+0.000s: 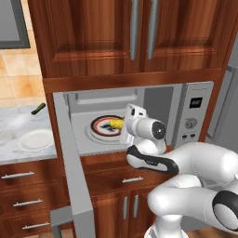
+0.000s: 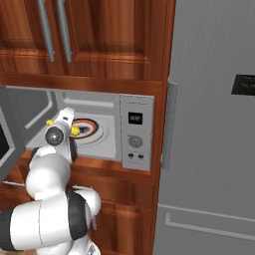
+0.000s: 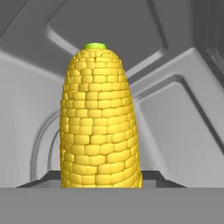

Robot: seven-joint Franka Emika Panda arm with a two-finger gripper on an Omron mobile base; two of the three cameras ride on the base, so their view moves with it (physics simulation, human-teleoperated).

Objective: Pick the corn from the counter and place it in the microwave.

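Now the pincer (image 1: 122, 124), clamped on the corn (image 3: 100, 118), hangs inside the microwave (image 1: 195, 111) over its turntable (image 1: 104, 126); next, lower and release.

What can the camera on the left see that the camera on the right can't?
Left base view alone: the marbled counter beside the oven, with a plain white plate and a small dark green vegetable on it, and the drawers below.

Right base view more fully: a tall grey door with a long handle, right of the oven.

Both: the open microwave with a round patterned plate on its turntable, the yellow corn over that turntable at the gripper, the white arm, and the wooden cupboards above.
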